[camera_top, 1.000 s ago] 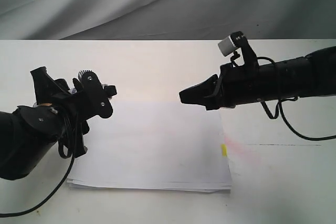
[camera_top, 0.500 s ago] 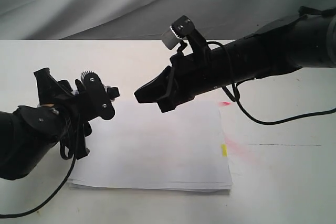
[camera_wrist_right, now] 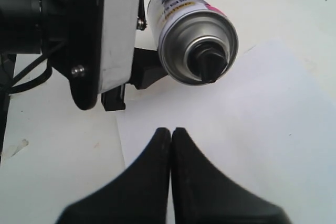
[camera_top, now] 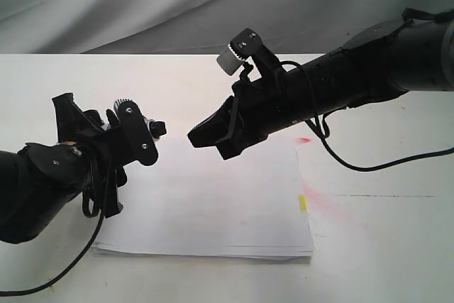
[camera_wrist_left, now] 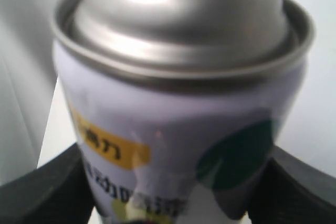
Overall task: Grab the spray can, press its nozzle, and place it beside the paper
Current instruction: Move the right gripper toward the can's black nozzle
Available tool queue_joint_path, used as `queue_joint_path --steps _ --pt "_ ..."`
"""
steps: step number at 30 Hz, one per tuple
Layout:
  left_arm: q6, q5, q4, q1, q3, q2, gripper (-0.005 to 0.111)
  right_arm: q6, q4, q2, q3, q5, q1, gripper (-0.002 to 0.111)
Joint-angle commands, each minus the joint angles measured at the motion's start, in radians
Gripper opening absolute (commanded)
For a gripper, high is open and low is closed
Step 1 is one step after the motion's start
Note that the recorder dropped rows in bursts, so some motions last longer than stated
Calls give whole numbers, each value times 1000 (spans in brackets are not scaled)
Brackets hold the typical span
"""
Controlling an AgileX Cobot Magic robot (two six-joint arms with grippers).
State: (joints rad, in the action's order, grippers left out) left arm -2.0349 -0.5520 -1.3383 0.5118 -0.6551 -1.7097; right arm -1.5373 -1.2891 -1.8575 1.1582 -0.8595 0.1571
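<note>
My left gripper (camera_wrist_left: 173, 205) is shut on the spray can (camera_wrist_left: 173, 124), whose lavender label and silver dome fill the left wrist view. In the exterior view the left gripper (camera_top: 138, 140) holds the can lying on its side above the left edge of the paper (camera_top: 213, 196), with the black nozzle (camera_top: 160, 128) pointing right. My right gripper (camera_top: 191, 138) is shut and empty, its tip a short gap from the nozzle. The right wrist view looks at the can (camera_wrist_right: 181, 30) end on, with the nozzle (camera_wrist_right: 209, 62) just beyond the closed fingertips (camera_wrist_right: 171, 130).
The paper carries a small yellow mark (camera_top: 302, 204) at its right edge. A faint pink stain (camera_top: 319, 200) lies on the white table (camera_top: 383, 246) beside it. A grey backdrop (camera_top: 213, 5) hangs behind the table. Black cables trail from both arms.
My right arm has swung left across the paper until its shut tip faces the nozzle. The left gripper with the can has shifted slightly right.
</note>
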Motion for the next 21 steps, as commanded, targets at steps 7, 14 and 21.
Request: queue_joint_path --steps 7,14,21 --pt "2 25 152 5 -3 7 0 37 4 1 7 31 3 0" --pt "77 44 247 5 -3 7 0 54 4 1 7 52 3 0" --pt "96 52 250 5 -3 7 0 57 4 1 7 67 3 0"
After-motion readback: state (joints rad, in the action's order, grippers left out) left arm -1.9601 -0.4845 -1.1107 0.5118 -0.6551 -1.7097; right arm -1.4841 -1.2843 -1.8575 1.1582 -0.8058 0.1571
